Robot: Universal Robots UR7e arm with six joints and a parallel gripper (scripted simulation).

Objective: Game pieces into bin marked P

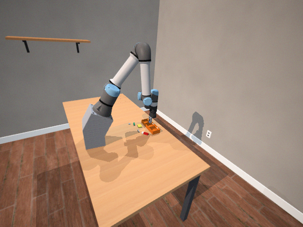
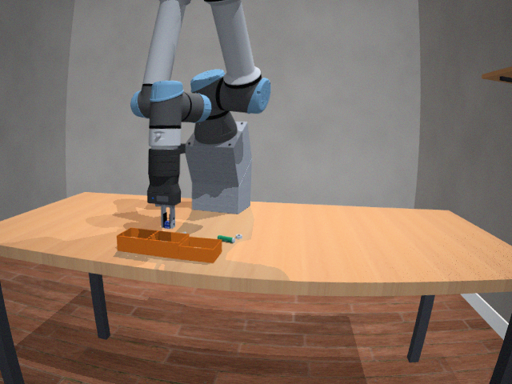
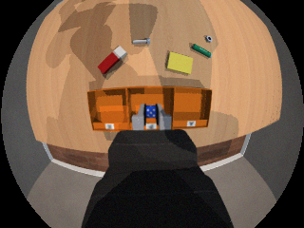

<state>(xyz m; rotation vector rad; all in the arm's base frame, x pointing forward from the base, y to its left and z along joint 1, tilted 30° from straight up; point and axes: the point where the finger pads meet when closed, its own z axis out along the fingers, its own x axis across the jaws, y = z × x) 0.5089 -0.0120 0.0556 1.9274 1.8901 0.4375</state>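
The wooden desk (image 1: 147,170) (image 2: 330,248) (image 3: 247,71) takes up much of the room before me, and the jointed arm (image 1: 145,78) (image 2: 166,97) reaches over it from a grey pedestal (image 1: 95,132) (image 2: 214,182) by one long edge. Near the opposite long edge stands an orange row of three joined bins (image 1: 155,132) (image 2: 165,250) (image 3: 127,106), lying roughly along that edge; there are white labels on it, too small for me to read. Straight above the middle bin hangs the gripper (image 1: 149,120) (image 2: 167,223) (image 3: 150,110), pointing down, its jaws closed around a die. On the pedestal's side of the bins, in from their long edge, lie a flat yellow pad (image 1: 139,126) (image 3: 180,63) and, nearer one short edge, a red-and-white block (image 1: 145,133) (image 3: 111,60). Toward the other short edge I see a green cylinder (image 1: 134,124) (image 2: 226,238) (image 3: 201,50). A silver bolt (image 1: 138,130) (image 3: 141,42) lies farther in from the bins' long edge than the pad, and a small nut (image 1: 129,123) (image 2: 238,236) (image 3: 209,38) sits just beside the cylinder. Smallest is the blue die (image 2: 166,224) (image 3: 151,111) with white pips, held between the fingertips above the middle bin.
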